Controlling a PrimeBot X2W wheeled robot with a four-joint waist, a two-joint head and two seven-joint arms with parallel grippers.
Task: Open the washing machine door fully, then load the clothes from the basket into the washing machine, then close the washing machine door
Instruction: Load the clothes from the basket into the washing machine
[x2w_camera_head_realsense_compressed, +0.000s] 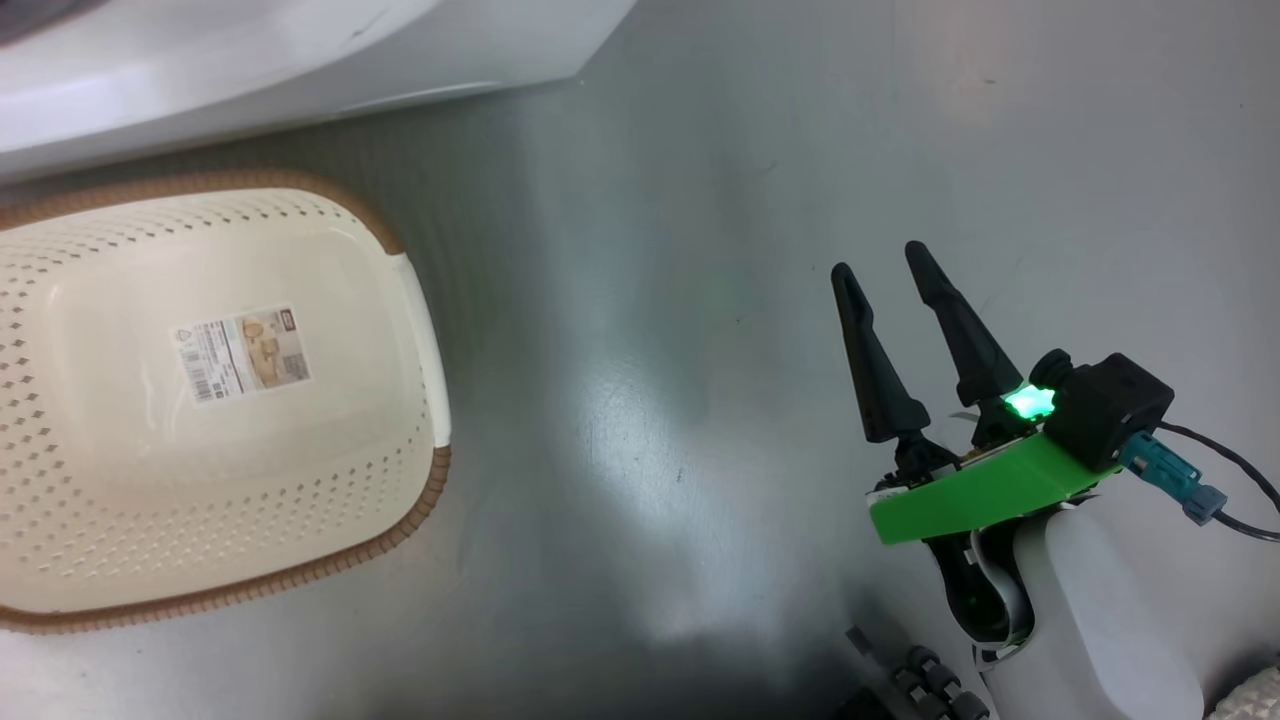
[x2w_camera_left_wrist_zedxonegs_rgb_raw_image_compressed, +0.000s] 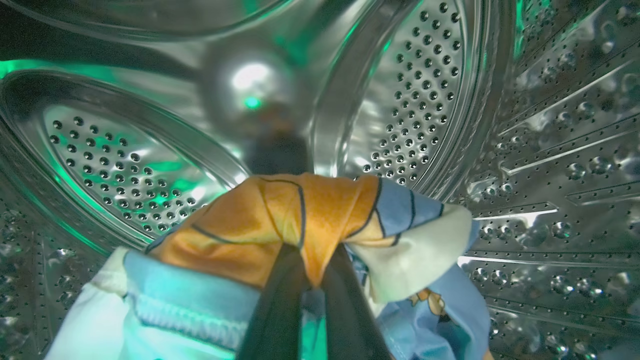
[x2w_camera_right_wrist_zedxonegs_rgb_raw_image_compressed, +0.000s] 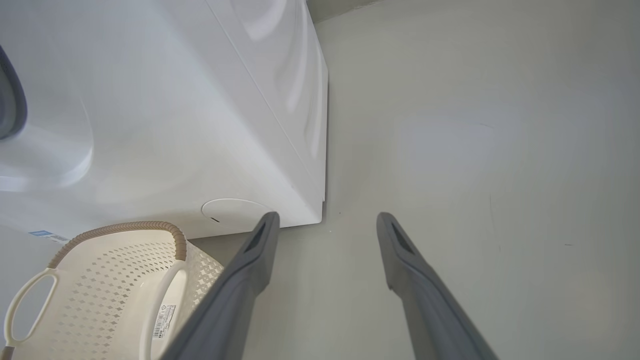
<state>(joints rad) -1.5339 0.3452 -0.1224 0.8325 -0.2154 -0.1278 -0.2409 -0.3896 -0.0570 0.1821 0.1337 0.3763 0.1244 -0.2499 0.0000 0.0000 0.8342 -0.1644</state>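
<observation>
Pinching clothes inside drum w/ L hand; R hand spread over floor

L hand (x2w_camera_left_wrist_zedxonegs_rgb_raw_image_compressed: 316, 255) is inside the washing machine (x2w_camera_head_realsense_compressed: 250, 60), w/ the steel perforated drum (x2w_camera_left_wrist_zedxonegs_rgb_raw_image_compressed: 420, 100) all round it. Its two dark fingers (x2w_camera_left_wrist_zedxonegs_rgb_raw_image_compressed: 280, 310) are pressed together, tips buried in the clothes (x2w_camera_left_wrist_zedxonegs_rgb_raw_image_compressed: 260, 225), so it is pinching the fabric. The bundle is draped over the fingertips, long axis side to side across the hand. An orange-brown fold w/ dark lines sits on top, just above the tips. A pale blue ribbed edge hangs to the hand's left; a cream piece and more blue w/ a small bear print hang to its right. Fabric sags below the tips on both sides; can't tell whether the low ends touch the drum wall. Drum's back wall lies straight ahead of the fingers, apart from the fabric.

R hand (x2w_camera_head_realsense_compressed: 878, 260) hangs over the grey floor (x2w_camera_head_realsense_compressed: 700, 300), fingers spread wide, gripping and touching no object, bare floor seen btwn them. Fingers point fwd and a bit left in head view. The machine's lower corner sits ahead and left of the tips, apart from them. A green light glows at its wrist.

Basket (x2w_camera_head_realsense_compressed: 425, 500) stands upright on the floor well to the left of R hand, mouth up, just in front of the machine. Long axis approx. sideways along the machine's front, one handle end toward R hand. Paper label (x2w_camera_head_realsense_compressed: 245, 352) shows on its bottom.
</observation>
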